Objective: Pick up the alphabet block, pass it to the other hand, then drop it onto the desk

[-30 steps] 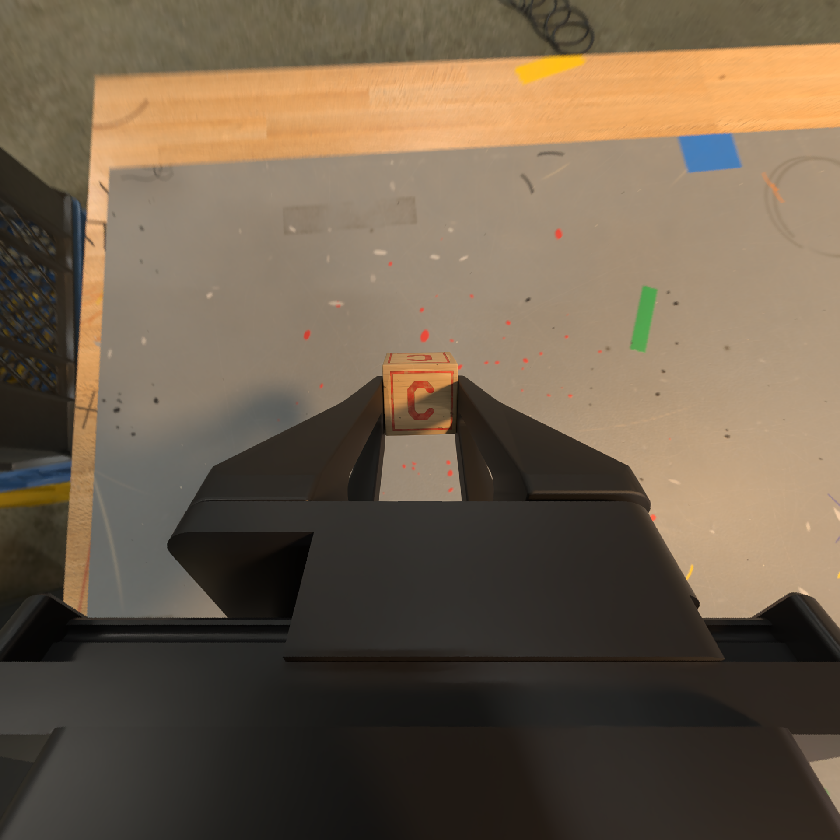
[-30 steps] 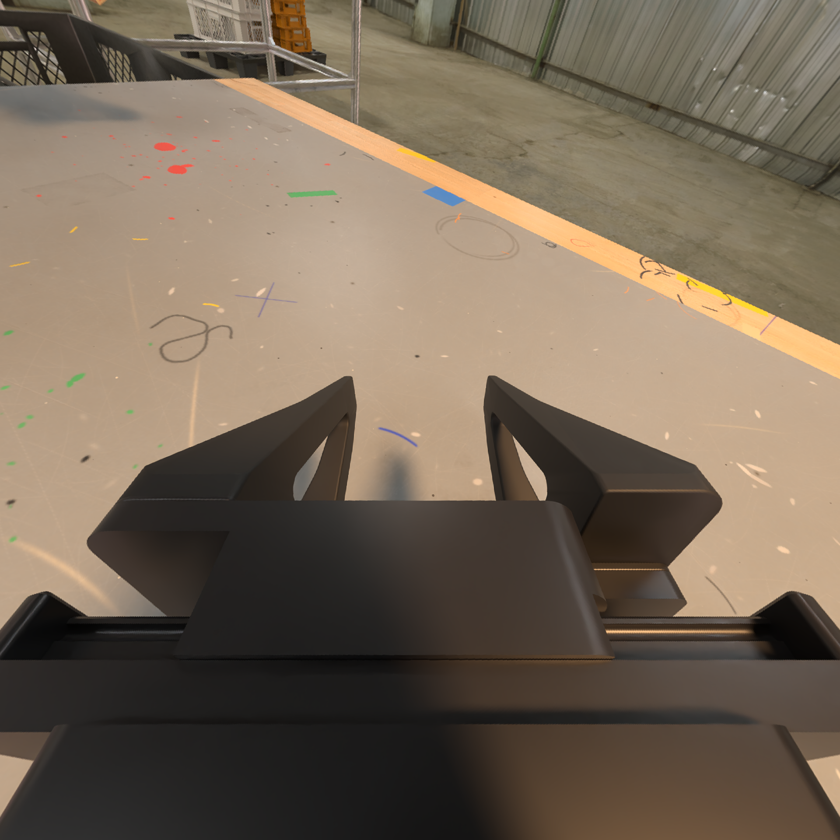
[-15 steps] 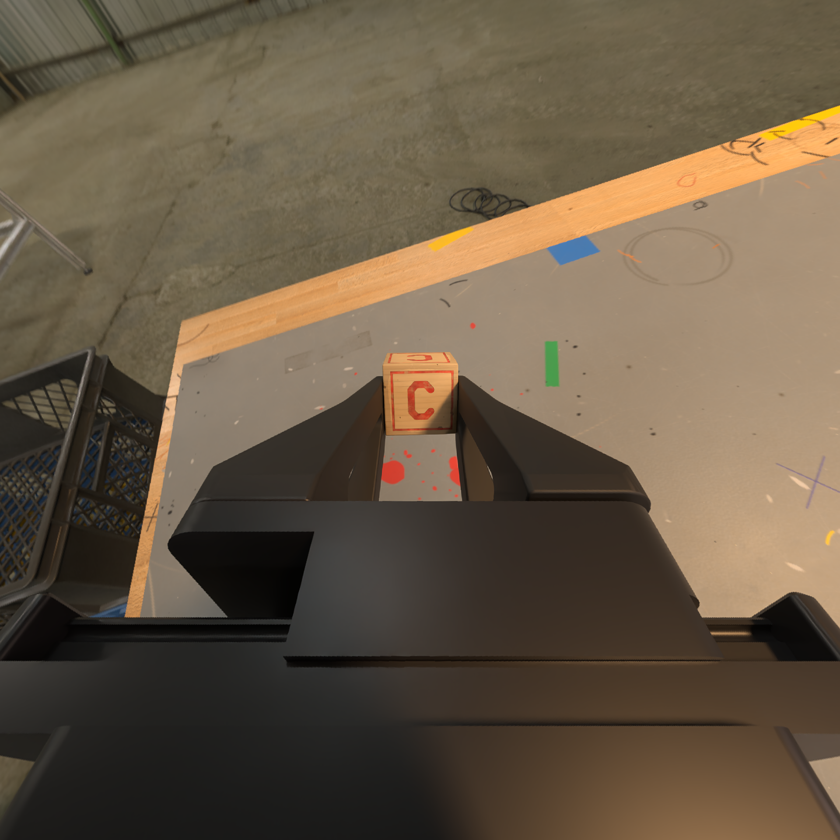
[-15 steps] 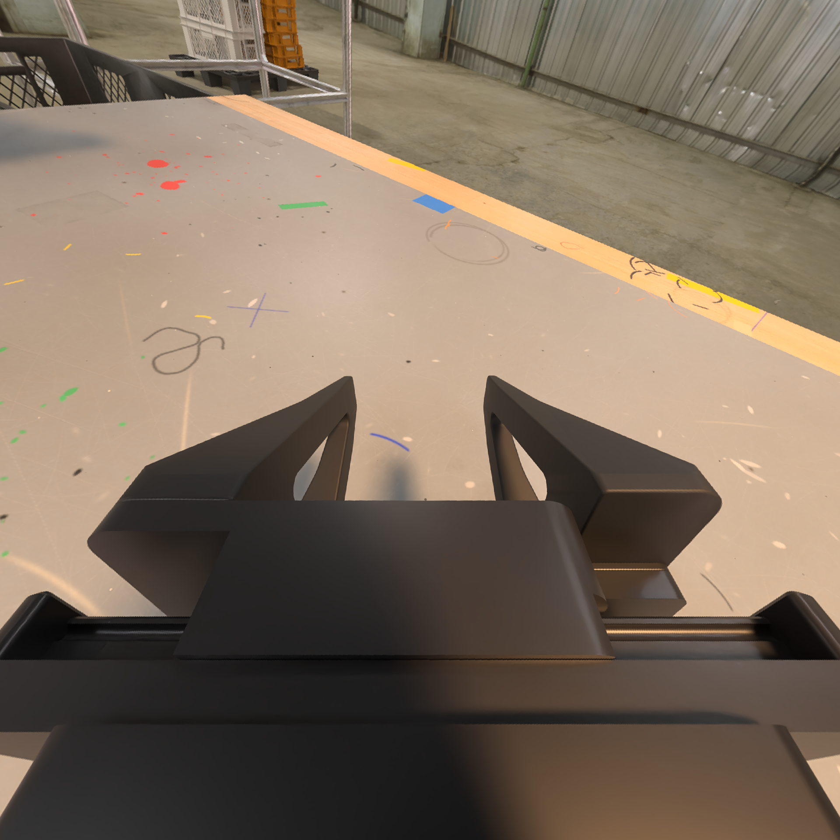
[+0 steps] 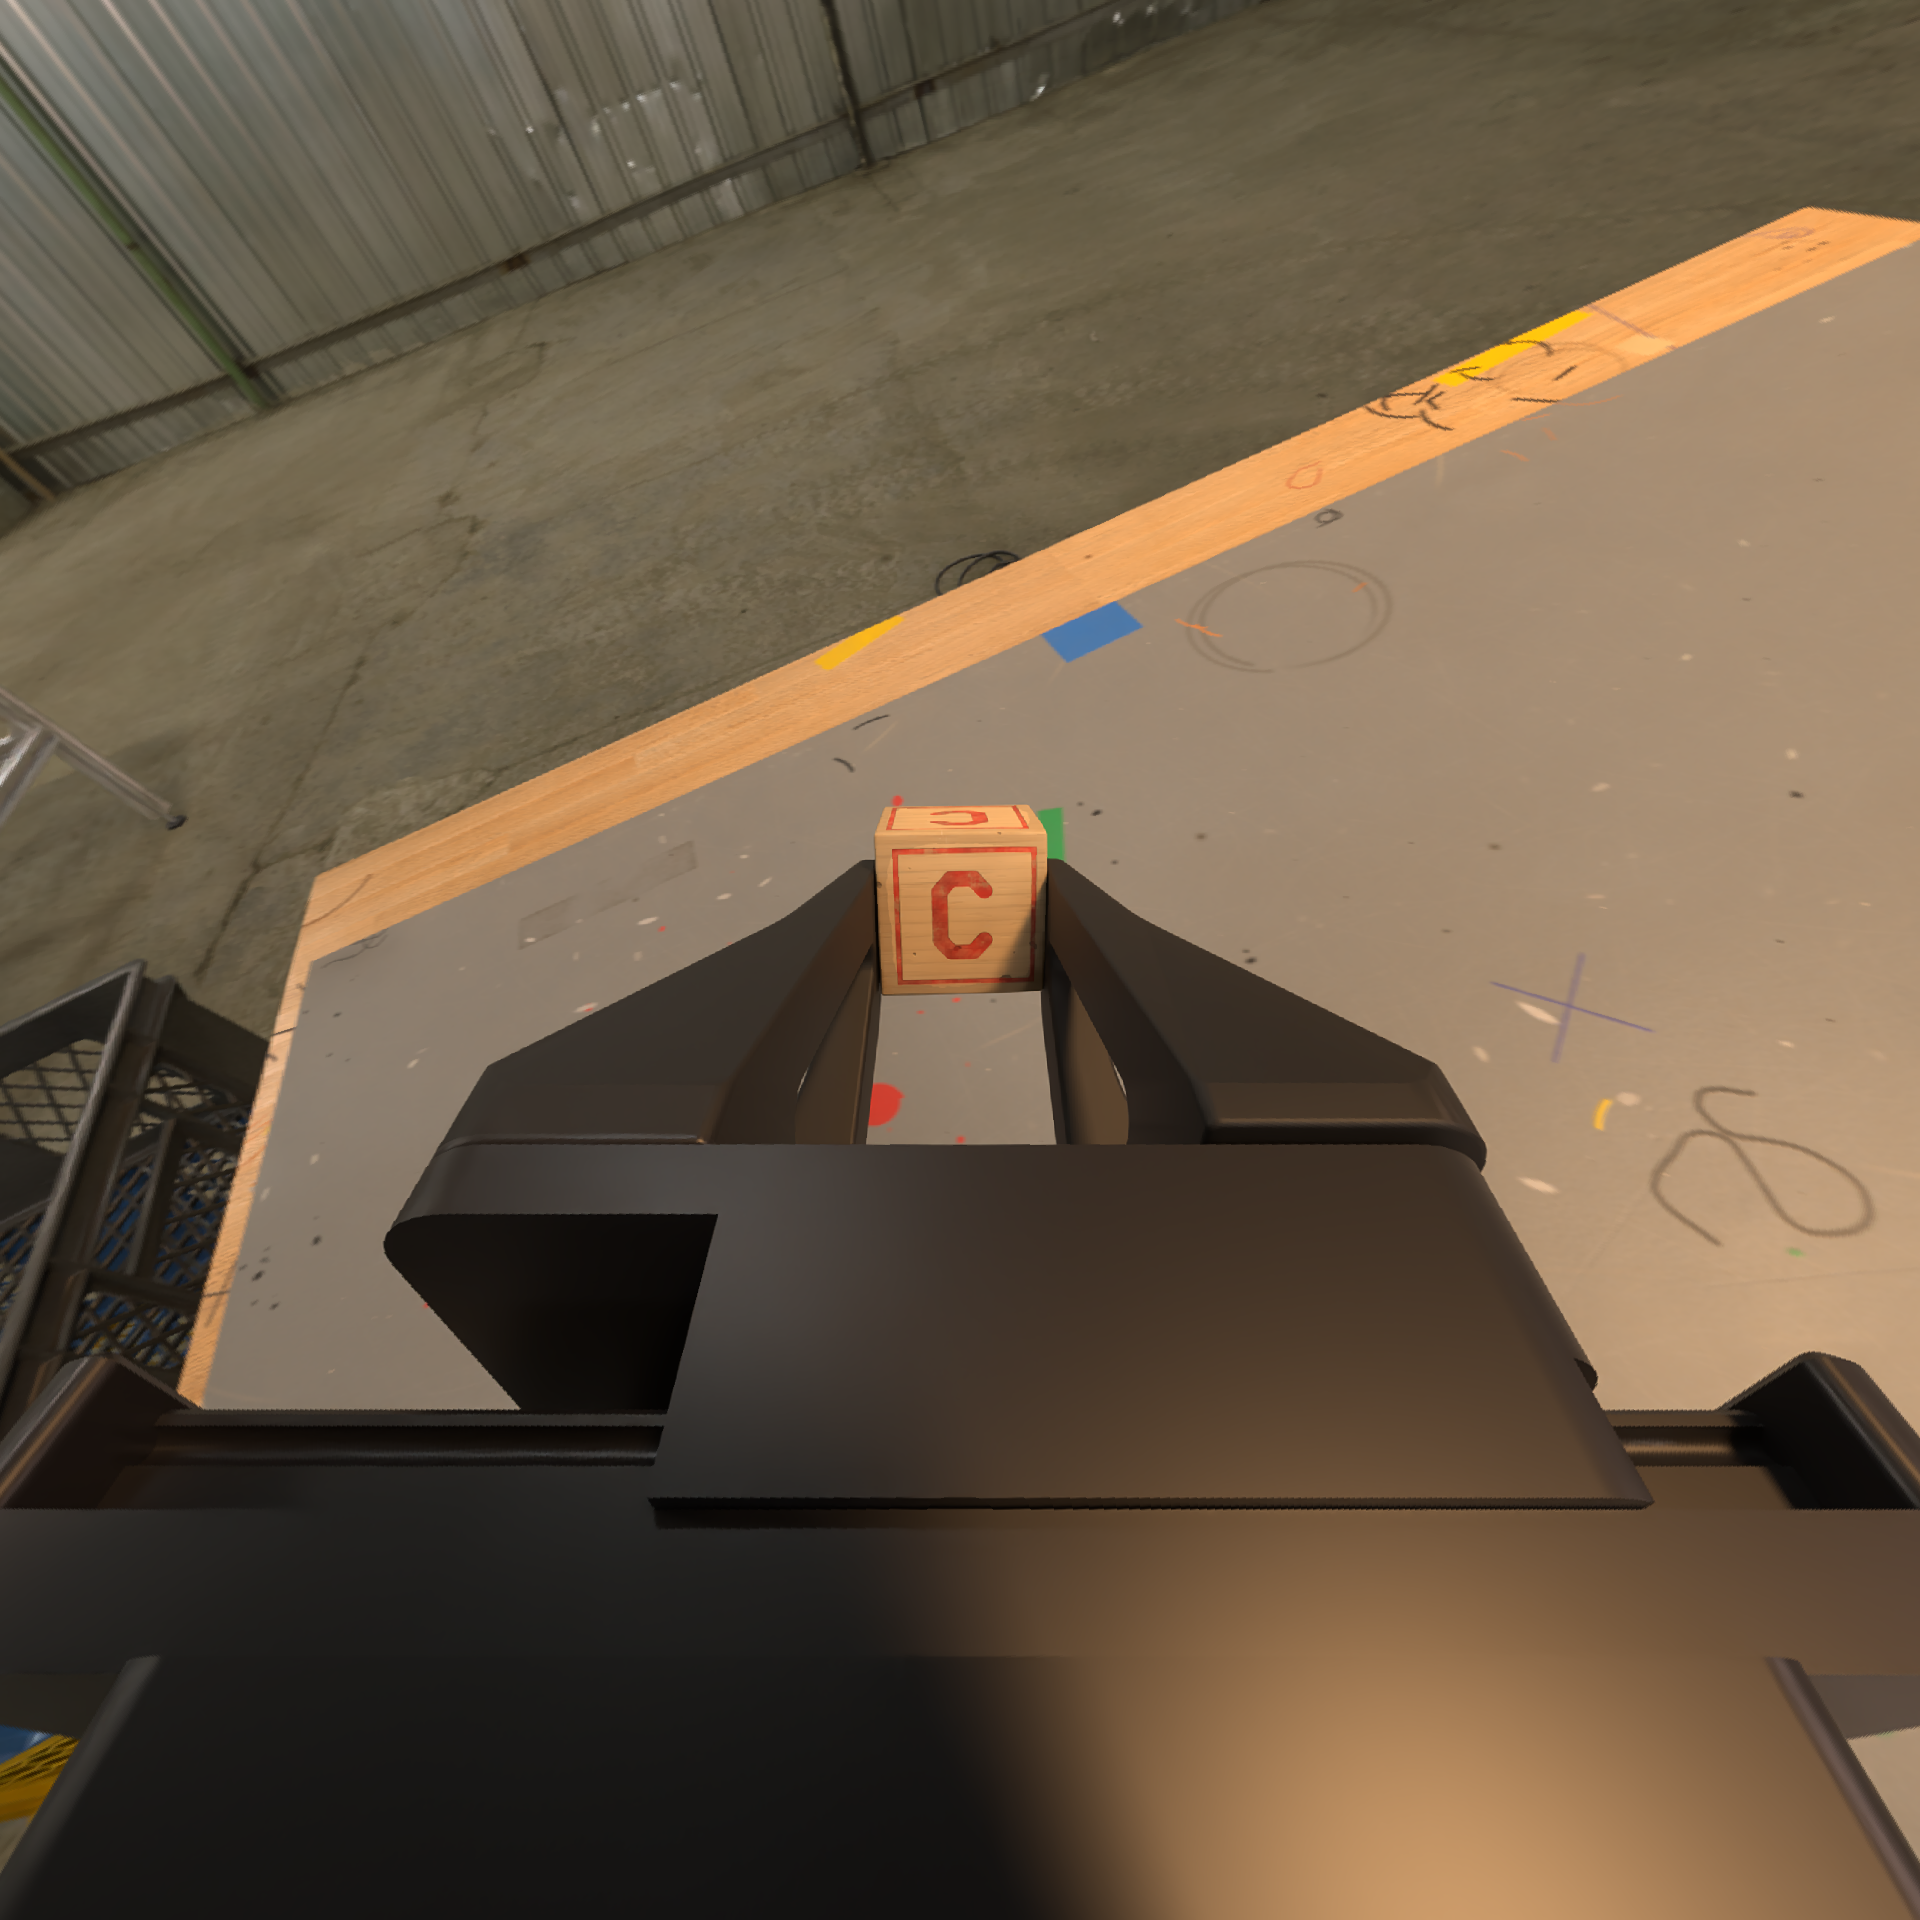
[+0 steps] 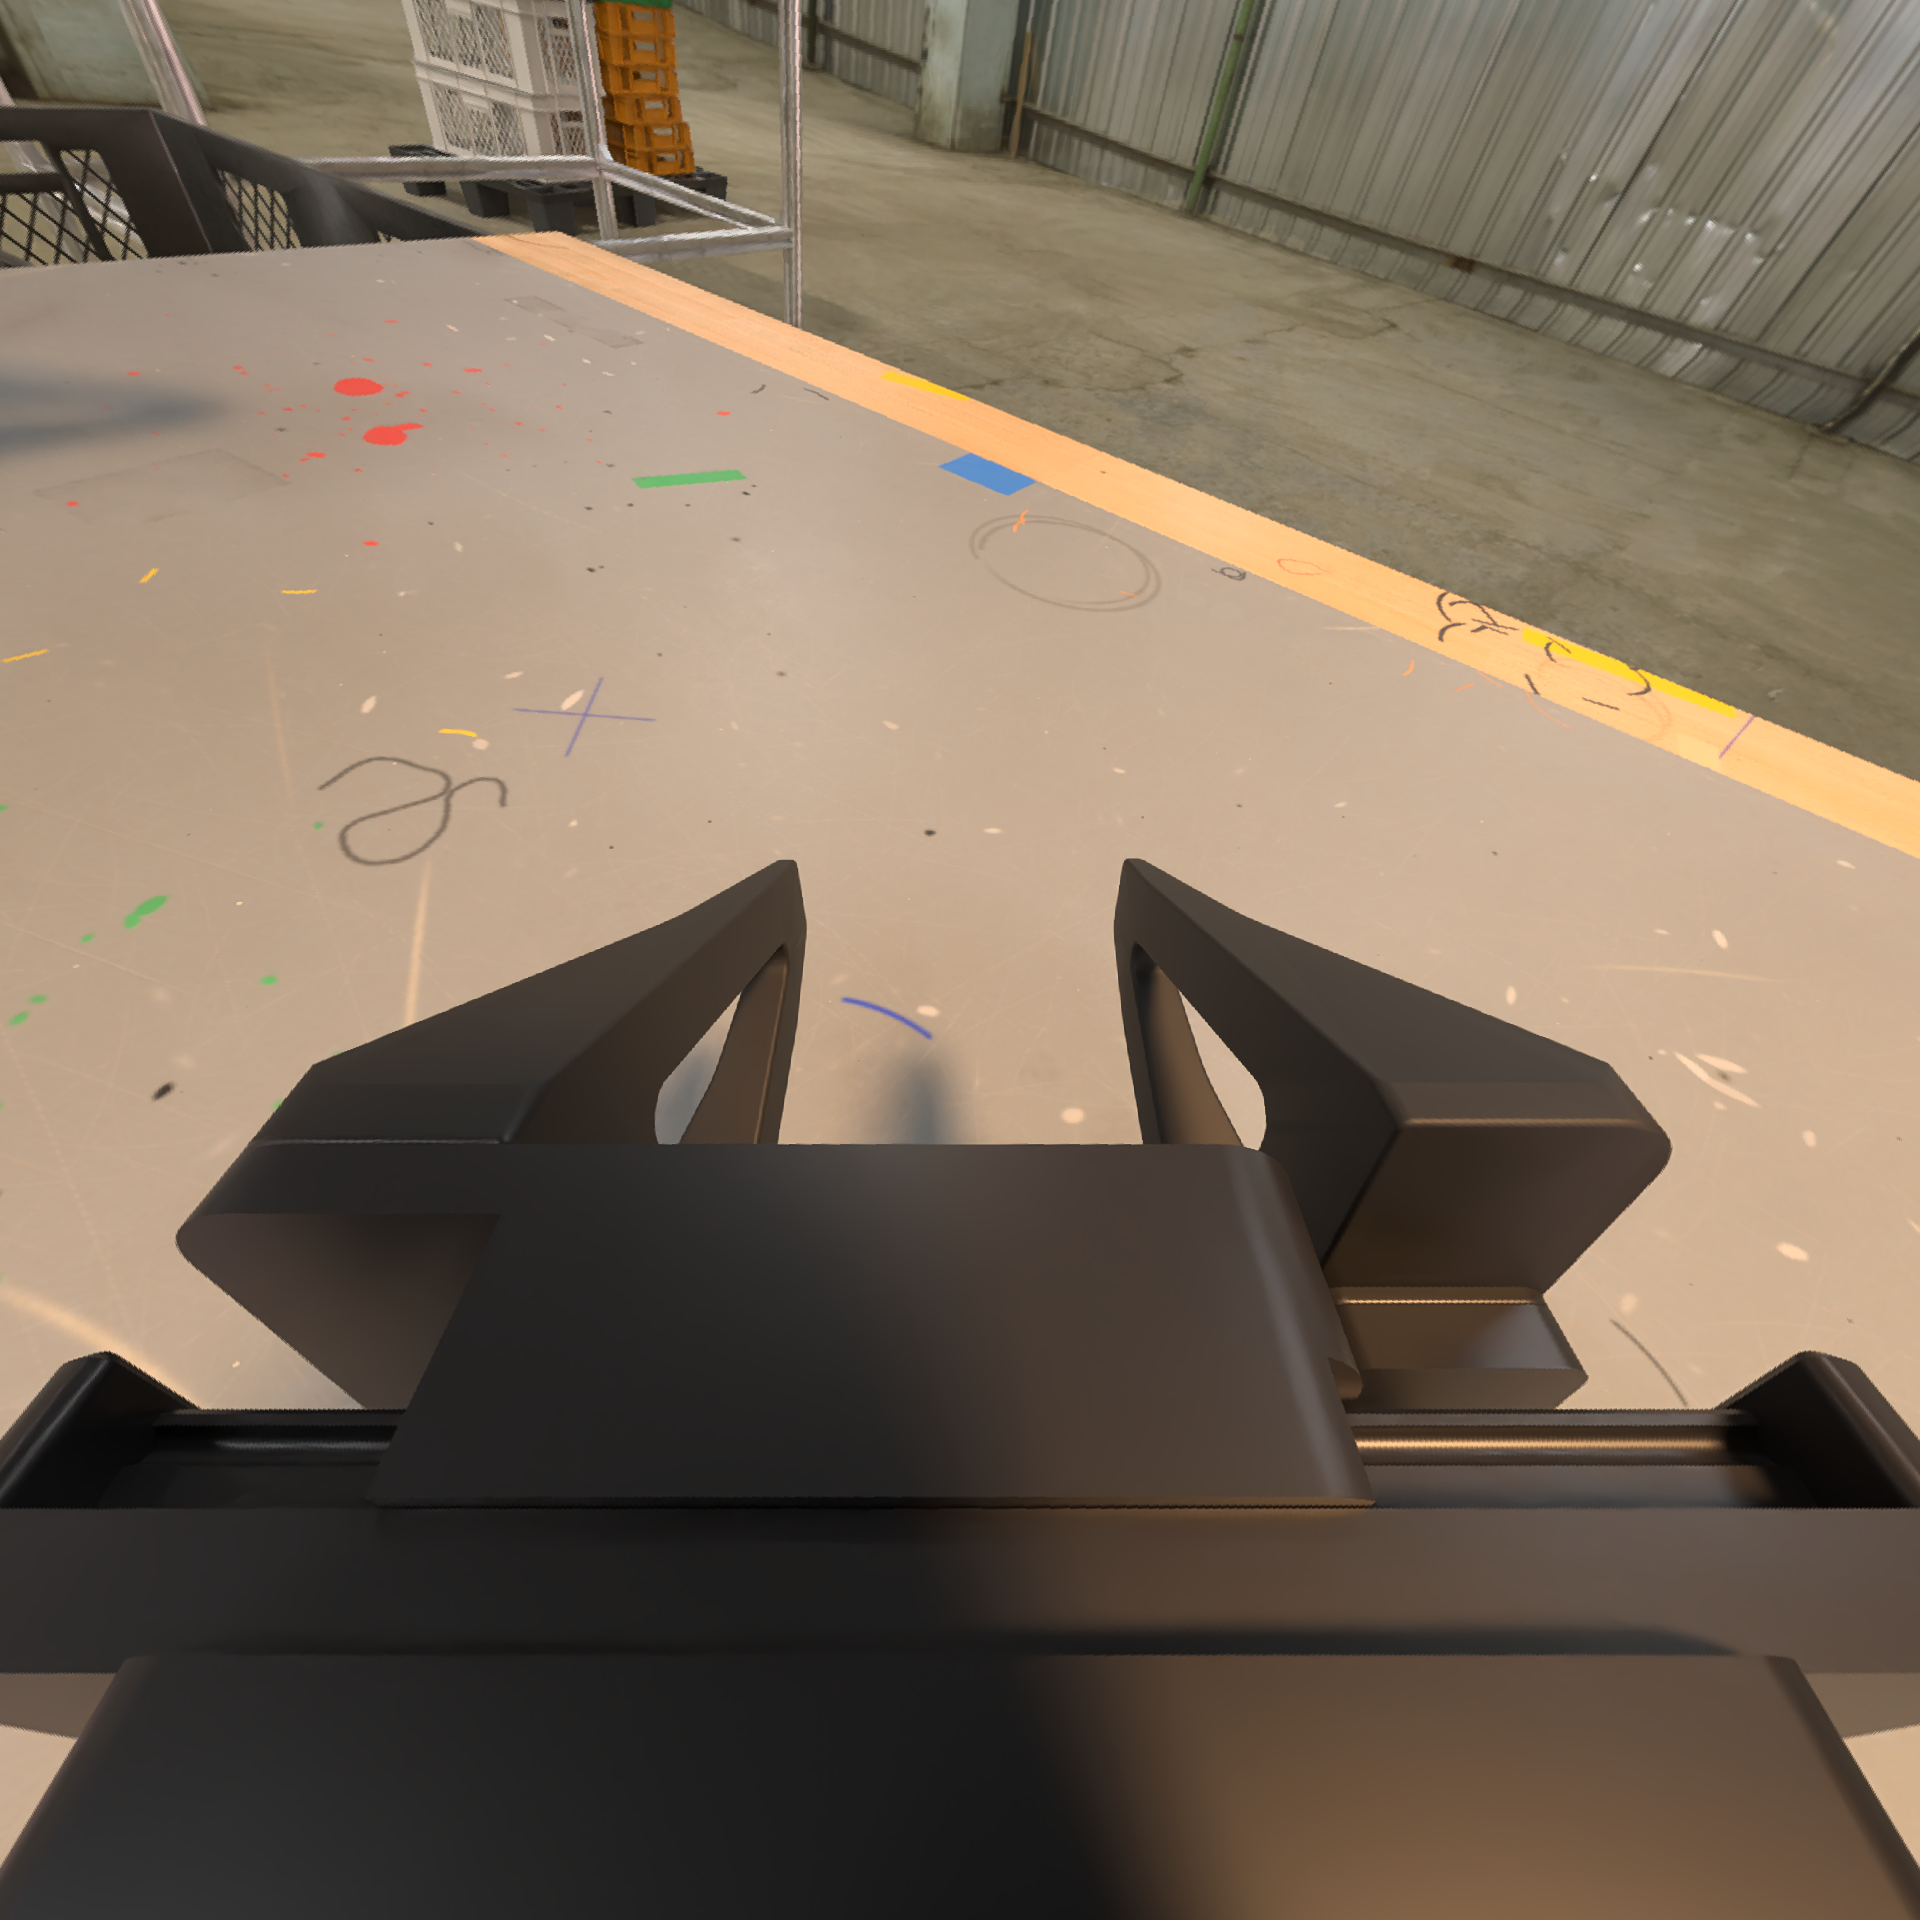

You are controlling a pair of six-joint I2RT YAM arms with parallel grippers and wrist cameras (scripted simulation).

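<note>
A wooden alphabet block (image 5: 958, 902) with red lettering on its faces sits between the fingertips of my left gripper (image 5: 958, 883). The left gripper is shut on it and holds it well above the grey desk mat (image 5: 1455, 831). In the right wrist view my right gripper (image 6: 958, 883) is open and empty, hovering low over the grey mat (image 6: 935, 727). The block does not show in the right wrist view, and neither gripper shows in the other's view.
A black mesh crate (image 5: 94, 1174) stands off the desk's left side; it also shows in the right wrist view (image 6: 156, 197). The wooden desk edge (image 5: 935, 644) runs along the far side. White and orange crates (image 6: 551, 83) and a metal frame (image 6: 717, 208) stand beyond.
My left gripper has risen and tilted up with the block, so more floor and wall show. My right gripper has shifted slightly, staying open.
</note>
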